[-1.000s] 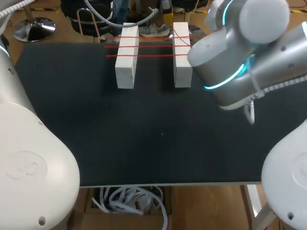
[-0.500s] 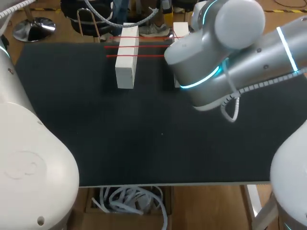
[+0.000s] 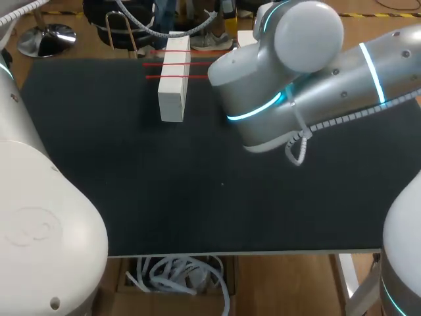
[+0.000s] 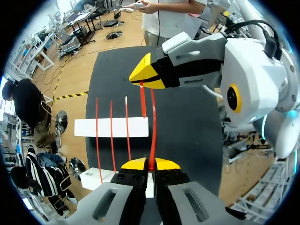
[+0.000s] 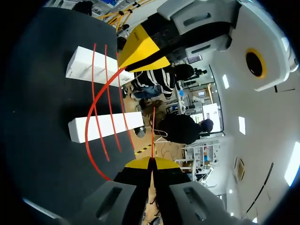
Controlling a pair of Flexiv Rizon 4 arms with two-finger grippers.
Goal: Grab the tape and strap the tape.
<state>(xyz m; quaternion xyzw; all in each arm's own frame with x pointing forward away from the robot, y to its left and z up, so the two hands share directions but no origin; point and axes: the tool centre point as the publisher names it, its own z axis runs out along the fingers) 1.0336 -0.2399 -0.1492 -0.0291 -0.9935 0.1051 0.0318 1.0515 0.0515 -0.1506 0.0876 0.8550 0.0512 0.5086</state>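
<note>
Tape [image 4: 153, 126] is pinched in the closed fingers of both left gripper [image 4: 150, 165] and right gripper [image 5: 152, 161] — the right arm [image 3: 296, 85] has been swung left, so strapping is judged under way.

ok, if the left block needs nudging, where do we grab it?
At its near end, from above, fingers across the narrow width. The block is long and slim, lying flat, and the red tape crosses only its far part, so the near end is bare. That is probably the one spot where fingers wouldn't snag a strand.
</note>
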